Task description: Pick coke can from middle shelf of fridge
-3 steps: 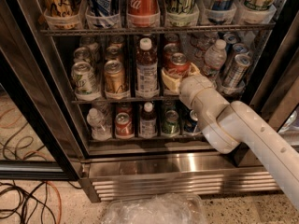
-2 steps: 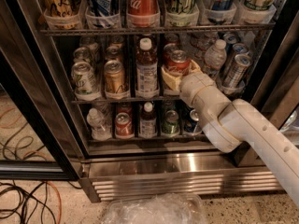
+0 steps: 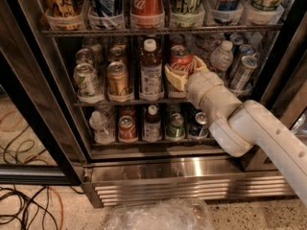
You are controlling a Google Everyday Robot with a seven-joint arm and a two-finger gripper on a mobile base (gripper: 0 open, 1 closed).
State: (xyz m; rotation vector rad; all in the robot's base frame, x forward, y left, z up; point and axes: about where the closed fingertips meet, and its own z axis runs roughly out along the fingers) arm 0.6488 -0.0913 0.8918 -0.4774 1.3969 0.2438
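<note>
The coke can (image 3: 181, 59), short and red with white script, is held just above the middle shelf (image 3: 120, 101) of the fridge (image 3: 182, 186), right of centre. My gripper (image 3: 183, 74) reaches in from the lower right on a white arm. Its tan fingers (image 3: 171, 77) sit on either side of the can's lower half and look closed on it. The can's base is hidden behind the fingers.
A white-capped bottle (image 3: 151, 71) stands just left of the can, and a water bottle (image 3: 221, 56) and silver cans stand to the right. A gold can (image 3: 118, 78) and a green-and-white can (image 3: 86, 80) stand further left. A tall red can (image 3: 146, 1) is above. Cables (image 3: 24, 205) and a plastic bag (image 3: 158, 214) lie on the floor.
The arm has shifted very slightly; the gripper stays at the coke can just above the middle shelf.
</note>
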